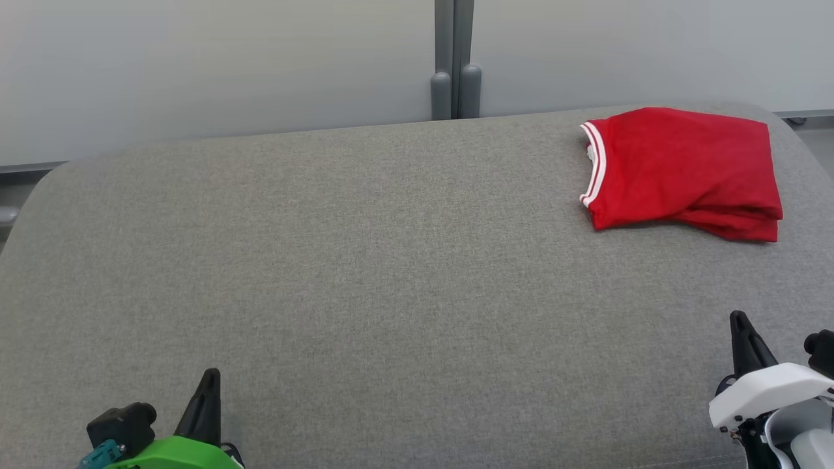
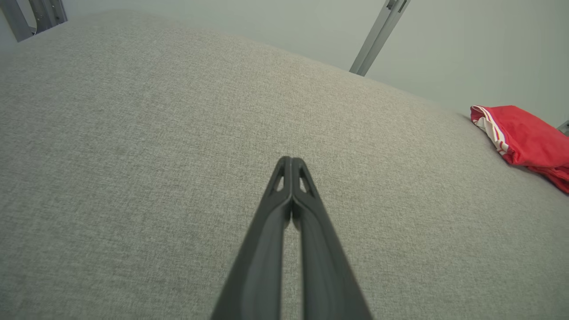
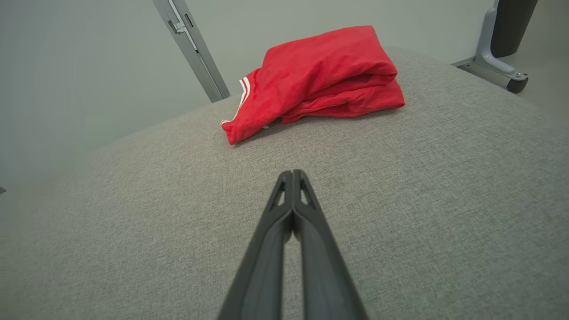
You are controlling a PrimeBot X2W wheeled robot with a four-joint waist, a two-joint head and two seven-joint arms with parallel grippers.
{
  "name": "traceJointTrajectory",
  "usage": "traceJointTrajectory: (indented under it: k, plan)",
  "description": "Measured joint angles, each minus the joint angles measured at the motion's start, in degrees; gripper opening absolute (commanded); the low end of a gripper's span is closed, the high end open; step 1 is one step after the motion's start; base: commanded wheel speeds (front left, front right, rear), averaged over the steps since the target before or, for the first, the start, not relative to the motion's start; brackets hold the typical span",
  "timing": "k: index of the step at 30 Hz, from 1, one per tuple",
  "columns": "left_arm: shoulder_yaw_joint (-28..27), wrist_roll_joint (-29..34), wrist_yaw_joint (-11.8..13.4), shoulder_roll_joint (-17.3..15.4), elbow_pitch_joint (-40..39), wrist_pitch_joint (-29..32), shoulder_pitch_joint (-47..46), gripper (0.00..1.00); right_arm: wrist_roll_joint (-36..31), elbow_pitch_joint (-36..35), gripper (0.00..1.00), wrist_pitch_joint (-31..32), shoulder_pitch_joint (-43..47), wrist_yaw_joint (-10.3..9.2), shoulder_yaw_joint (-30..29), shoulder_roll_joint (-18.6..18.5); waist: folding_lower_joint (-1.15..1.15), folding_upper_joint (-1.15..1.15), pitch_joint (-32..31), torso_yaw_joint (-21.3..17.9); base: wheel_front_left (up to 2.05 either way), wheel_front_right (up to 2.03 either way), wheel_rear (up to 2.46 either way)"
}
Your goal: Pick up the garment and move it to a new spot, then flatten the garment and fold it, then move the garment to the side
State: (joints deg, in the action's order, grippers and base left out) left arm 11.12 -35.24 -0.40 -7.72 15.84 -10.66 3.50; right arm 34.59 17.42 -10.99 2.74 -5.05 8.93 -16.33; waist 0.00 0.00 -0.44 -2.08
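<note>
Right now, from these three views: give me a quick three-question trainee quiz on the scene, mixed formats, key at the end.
1. True or false: the shirt lies folded at the far right of the grey surface.
2. Pick one. The left tool is: A) open; B) shut on the shirt; C) shut, holding nothing.
3. Fill in: the tool nearer the shirt is the ____ one.

Key
1. True.
2. C.
3. Right: the right tool points at the shirt, with bare surface between them.
</note>
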Motion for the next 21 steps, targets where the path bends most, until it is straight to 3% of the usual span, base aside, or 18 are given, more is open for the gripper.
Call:
traceJointTrajectory:
  k: [21]
  plan:
    - [-3.7, -12.4, -1.2, 1.4, 0.0, 4.1, -1.2, 0.0, 12.6, -0.3, 0.0, 4.2, -1.2, 2.54, -4.1, 3.2, 0.0, 0.0, 0.1, 0.5, 0.0, 0.0, 0.0]
